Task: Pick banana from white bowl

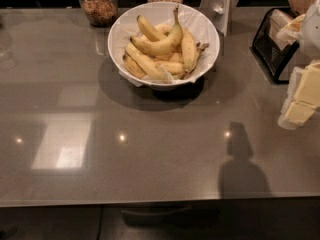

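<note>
In the one camera view, the white bowl (114,40) sits toward the back of the grey counter (150,149), near the middle. It is lined with crumpled white paper (202,24) and heaped with bananas. The top banana (161,45) lies curved across the pile with its stem pointing up toward the far rim. It rests on several others and touches the one lying to its right. Two glass jars (98,3) stand just behind the bowl, and a black wire rack (272,46) sits on the right of the counter.

Several things worry me. The bananas are stacked loosely and overlap, so an off-centre descent could pinch two at once. It could also shove the pile and roll fruit over the rim. On the right side some stems seem to be joined, so lifting one banana may drag its neighbours along. The paper rides up at the rim and could get caught in the grasp. The bowl appears to sit free on a smooth, glossy counter, so I judge a sideways push could slide it toward the jars. The rack is on the arm's side, and a low sweep across could clip it.

The gripper (302,96) hangs at the right edge of the frame, partly cut off. It is well apart from the bowl and just in front of the rack. It is fully open. I see nothing held in it, and it touches no banana.
</note>
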Available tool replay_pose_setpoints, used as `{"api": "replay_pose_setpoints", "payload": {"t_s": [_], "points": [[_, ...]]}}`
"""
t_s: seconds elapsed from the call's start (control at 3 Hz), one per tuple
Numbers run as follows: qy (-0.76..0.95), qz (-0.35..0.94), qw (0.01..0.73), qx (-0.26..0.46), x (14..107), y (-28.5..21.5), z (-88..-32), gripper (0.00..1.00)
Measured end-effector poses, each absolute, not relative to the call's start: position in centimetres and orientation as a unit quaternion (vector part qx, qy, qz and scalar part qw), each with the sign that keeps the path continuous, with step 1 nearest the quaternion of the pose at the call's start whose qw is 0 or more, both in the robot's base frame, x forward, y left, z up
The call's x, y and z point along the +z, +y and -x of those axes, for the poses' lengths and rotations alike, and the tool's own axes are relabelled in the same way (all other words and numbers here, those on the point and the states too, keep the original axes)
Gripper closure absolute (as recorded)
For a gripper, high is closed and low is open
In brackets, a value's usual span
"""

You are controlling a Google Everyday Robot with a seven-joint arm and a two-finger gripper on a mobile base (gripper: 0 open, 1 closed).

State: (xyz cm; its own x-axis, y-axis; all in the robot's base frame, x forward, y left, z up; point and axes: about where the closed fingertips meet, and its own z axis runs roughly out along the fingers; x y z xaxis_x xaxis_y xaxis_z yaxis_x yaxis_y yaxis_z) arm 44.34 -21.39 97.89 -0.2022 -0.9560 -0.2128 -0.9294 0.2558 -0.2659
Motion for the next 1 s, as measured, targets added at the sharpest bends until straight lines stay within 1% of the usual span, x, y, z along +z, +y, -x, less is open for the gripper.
{"api": "replay_pose_setpoints", "payload": {"t_s": [0.67,1.0], "points": [[0.769,0.612,0.180,-0.045,98.1,-21.2,-44.7,0.00],[0.740,0.634,0.215,-0.063,97.9,-20.5,-46.1,0.00]]}}
